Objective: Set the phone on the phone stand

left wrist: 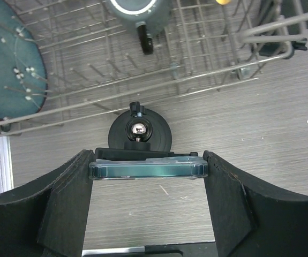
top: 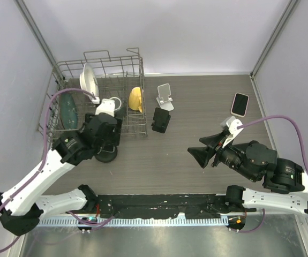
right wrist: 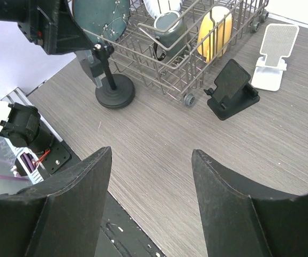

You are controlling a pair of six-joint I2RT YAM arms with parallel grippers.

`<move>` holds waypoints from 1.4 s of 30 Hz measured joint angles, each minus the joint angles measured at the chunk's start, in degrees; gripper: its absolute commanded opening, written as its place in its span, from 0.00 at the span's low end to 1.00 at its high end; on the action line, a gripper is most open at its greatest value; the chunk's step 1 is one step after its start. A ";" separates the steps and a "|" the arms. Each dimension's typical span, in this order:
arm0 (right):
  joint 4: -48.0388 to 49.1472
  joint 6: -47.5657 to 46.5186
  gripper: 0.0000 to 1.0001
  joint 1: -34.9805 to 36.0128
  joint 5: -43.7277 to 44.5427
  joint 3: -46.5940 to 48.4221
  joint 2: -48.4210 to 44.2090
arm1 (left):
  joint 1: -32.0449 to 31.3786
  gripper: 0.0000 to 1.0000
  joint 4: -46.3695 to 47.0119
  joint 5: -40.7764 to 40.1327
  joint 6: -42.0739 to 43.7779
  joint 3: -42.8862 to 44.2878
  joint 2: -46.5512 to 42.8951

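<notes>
Two views, from the left and right wrists, show us the clear-cased, teal-edged phone (left wrist: 147, 170): it spans the left gripper (left wrist: 148, 165), whose widely spread black fingers (left wrist: 70, 184) clamp its two ends, close over the black round-based phone stand (left wrist: 139, 135). Overhead, the arm (top: 52, 166) hides it; that view alone shows a second, white-rimmed phone (top: 240, 104) lying flat at far right. We record the right gripper (right wrist: 151, 155) parted wide, holding nothing.

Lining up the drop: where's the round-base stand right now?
The round-base stand stands left on the table, at the dish rack's near edge, under the left hand; the left wrist view shows it just beyond the held phone.
</notes>
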 measured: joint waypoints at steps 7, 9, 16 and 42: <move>0.17 -0.07 0.67 0.00 -0.09 -0.07 0.00 | 10.88 0.00 -0.68 4.02 5.03 -1.51 -7.02; 0.39 -0.20 0.67 0.02 -0.42 -0.07 0.00 | 13.25 0.00 -1.05 4.63 5.95 -2.14 -7.82; 0.42 -0.55 0.67 0.00 -0.79 -0.07 0.00 | 21.81 0.00 -1.05 8.90 10.01 -5.66 -10.12; 0.94 -0.96 0.67 0.02 -1.49 -0.52 1.14 | 26.36 0.00 6.03 12.81 14.91 -11.52 -17.25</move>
